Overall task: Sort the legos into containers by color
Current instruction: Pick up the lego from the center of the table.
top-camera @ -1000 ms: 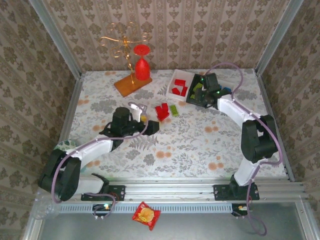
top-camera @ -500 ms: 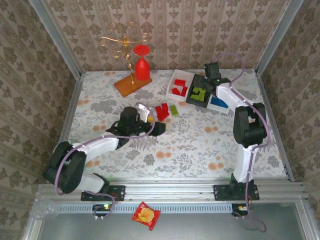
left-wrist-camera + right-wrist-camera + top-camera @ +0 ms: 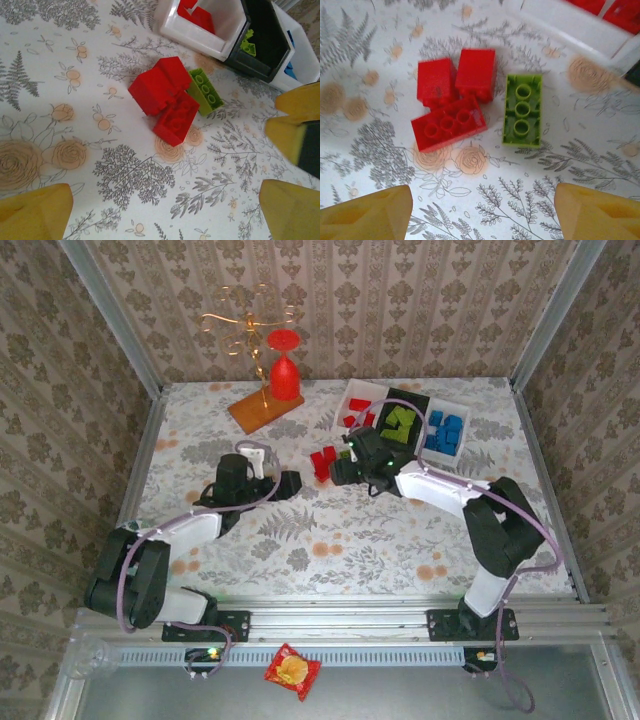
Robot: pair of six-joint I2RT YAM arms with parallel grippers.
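Three red legos (image 3: 447, 124) lie huddled on the floral cloth with one lime green lego (image 3: 522, 110) just to their right, hollow side up. My right gripper (image 3: 482, 215) hovers open just short of them, nothing between its fingers; from above it (image 3: 340, 468) sits right beside the red legos (image 3: 322, 462). My left gripper (image 3: 285, 483) stands open and empty to their left. In its wrist view the red legos (image 3: 165, 97) and green lego (image 3: 205, 92) lie ahead of my left gripper (image 3: 162, 215). Behind stand three containers: white with red bricks (image 3: 357, 405), black with green (image 3: 400, 423), white with blue (image 3: 445, 432).
A wooden board (image 3: 265, 408) with a gold wire stand and a red wine glass (image 3: 285, 375) stands at the back left. Patterned walls close in the table on three sides. The right gripper's yellow fingers (image 3: 295, 120) show at the right edge of the left wrist view.
My right arm has swung from the trays at the back down to the loose bricks at mid-table. My left gripper has drawn back a little to the left.
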